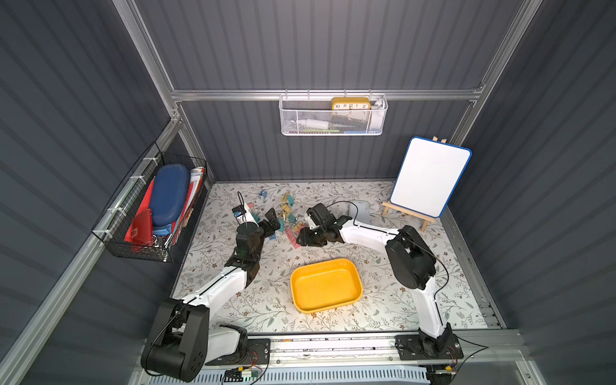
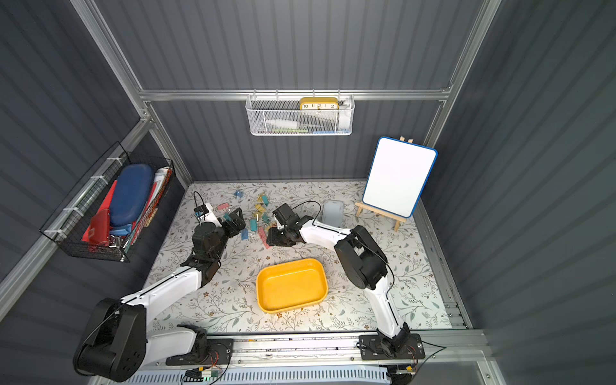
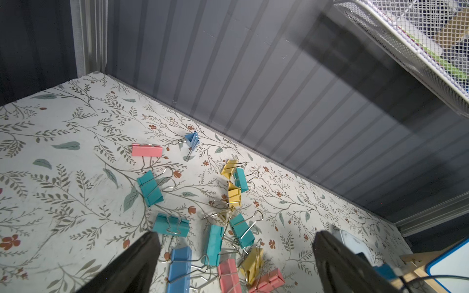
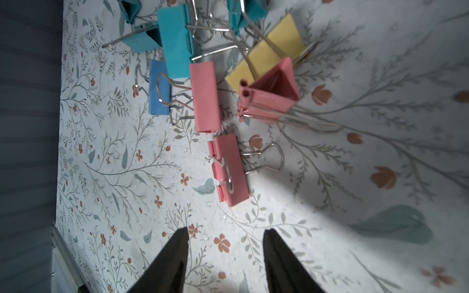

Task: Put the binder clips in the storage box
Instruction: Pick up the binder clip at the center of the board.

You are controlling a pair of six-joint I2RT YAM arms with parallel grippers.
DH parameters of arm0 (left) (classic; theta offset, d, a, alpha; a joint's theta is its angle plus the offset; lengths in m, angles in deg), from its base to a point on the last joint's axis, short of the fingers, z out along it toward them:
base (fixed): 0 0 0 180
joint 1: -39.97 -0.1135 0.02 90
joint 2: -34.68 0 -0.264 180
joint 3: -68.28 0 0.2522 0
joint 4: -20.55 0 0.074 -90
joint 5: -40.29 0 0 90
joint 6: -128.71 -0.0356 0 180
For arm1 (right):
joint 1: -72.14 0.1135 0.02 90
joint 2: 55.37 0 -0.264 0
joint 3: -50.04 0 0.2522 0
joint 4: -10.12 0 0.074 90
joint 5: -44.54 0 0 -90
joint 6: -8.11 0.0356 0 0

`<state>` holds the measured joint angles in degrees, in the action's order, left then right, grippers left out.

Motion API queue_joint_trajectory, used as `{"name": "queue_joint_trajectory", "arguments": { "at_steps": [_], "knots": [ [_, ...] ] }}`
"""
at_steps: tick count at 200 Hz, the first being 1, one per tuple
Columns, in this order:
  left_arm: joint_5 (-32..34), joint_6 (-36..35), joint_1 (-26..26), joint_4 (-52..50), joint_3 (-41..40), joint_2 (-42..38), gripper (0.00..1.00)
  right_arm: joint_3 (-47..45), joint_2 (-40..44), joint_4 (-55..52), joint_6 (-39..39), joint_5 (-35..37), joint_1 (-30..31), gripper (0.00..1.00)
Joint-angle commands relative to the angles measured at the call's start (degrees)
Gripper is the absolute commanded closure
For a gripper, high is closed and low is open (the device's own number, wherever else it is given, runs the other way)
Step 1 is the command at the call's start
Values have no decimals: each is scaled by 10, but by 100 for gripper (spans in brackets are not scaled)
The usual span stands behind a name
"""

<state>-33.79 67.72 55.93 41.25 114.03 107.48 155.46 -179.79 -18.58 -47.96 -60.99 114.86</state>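
Nearest, at six o'clock on the floral mat (image 1: 266, 316): the storage box (image 1: 326, 286), empty, mouth up, well apart from everything to be collected. Probably parked there for easy reach by both arms. Nothing delivered yet, by the look of it.

Further out, toward twelve o'clock from the box: the binder clips (image 3: 234, 194), all on the mat in one loose tangle of pink, teal, blue and yellow, with wire handles crossing in places. A likely cause of double pickups.

At nine o'clock of that heap, the left gripper (image 3: 236, 234): jaws spread wide, nothing between them, held over the teal and blue clips, still well above them and pointing nearly level. At four o'clock of the heap, the right gripper (image 4: 227, 230): jaws roughly half apart, empty, aimed at a pink clip (image 4: 228, 170) at the heap's edge, probably the easier pick.

Beyond, at three o'clock of the heap, a grey lid (image 1: 361, 211), flat and out of the way. Farther still, at two o'clock, a whiteboard (image 1: 430, 176) propped on its easel.
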Motion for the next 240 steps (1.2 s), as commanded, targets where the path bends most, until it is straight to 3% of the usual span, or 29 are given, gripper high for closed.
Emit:
{"name": "queue_joint_trajectory", "arguments": {
  "at_steps": [1, 58, 88, 118, 146, 159, 207, 240],
  "knots": [
    [-12, 10, -2, 5, 5, -6, 1, 21, -5, 35, 9, -17, 1, 48],
    [-27, 14, -1, 9, 7, 0, 1, 39, -38, 47, -3, 30, -5, 50],
    [-22, 11, -1, 4, 10, 2, 1, 64, -59, 41, -5, 25, -6, 63],
    [-20, 11, -1, 3, 10, 2, 1, 74, -65, 22, -13, 27, -6, 68],
    [-21, 13, -1, 3, 11, 5, 1, 72, -58, 21, -14, 27, -5, 89],
    [-18, 14, -2, 1, 12, 5, 1, 62, -41, 33, -14, 28, -4, 100],
    [-13, 10, -1, 4, 7, -5, 1, 2, 70, 57, -3, 29, 2, 100],
    [-15, 4, -1, 4, 4, -13, 1, -126, 233, 69, 40, 71, 29, 100]
  ]
}}
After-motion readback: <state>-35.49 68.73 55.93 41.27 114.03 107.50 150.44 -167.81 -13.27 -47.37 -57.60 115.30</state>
